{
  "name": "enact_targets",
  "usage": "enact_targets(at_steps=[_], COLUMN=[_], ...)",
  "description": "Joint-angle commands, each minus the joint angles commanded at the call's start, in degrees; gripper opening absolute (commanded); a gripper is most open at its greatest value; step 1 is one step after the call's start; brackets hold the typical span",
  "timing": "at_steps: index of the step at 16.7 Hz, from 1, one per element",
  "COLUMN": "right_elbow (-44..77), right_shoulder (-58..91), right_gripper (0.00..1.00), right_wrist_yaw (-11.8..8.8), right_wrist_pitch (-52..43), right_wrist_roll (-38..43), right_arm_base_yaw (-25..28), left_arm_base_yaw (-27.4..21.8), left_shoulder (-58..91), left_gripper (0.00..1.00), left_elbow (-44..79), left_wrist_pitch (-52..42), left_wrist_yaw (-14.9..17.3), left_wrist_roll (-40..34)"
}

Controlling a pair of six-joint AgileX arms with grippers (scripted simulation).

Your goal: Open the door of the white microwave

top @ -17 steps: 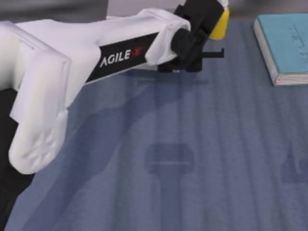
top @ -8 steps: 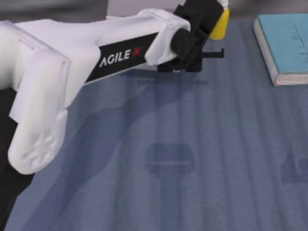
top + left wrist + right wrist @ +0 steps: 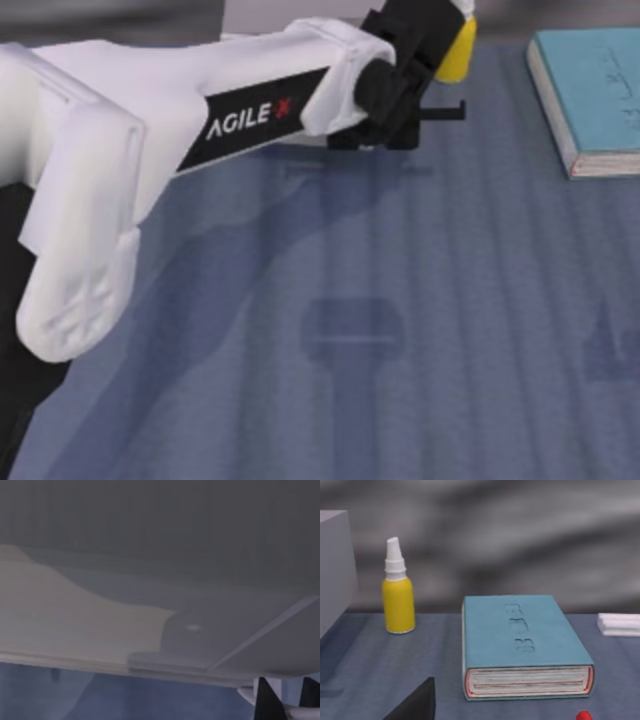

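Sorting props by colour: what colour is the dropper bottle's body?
Yellow, with a white cap; the bottle shows best in the right wrist view.

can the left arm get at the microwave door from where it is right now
Probably yes: the left gripper is already at the white microwave, whose grey front fills the left wrist view, and nothing stands between them. Actual contact isn't visible.

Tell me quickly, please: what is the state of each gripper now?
Left gripper: at the microwave at the table's far edge; open or closed cannot be told.
Right gripper: only a finger in view; open or closed cannot be told.
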Motion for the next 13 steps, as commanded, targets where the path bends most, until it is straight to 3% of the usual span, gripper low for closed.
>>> enact_targets(at_steps=[13], right_elbow=[0.0], right_shoulder=[0.0], right_gripper=[1.0], right_wrist_yaw=[0.0], right_wrist_pitch=[0.0], right_wrist_roll=[0.0], right_arm_base_yaw=[0.0], left_arm_base_yaw=[0.13], left_shoulder=[-2.42], left_gripper=[0.0], left_elbow=[-4.29], left_wrist_pitch=[2.78], left_wrist_yaw=[1.66], left_wrist_roll=[2.43])
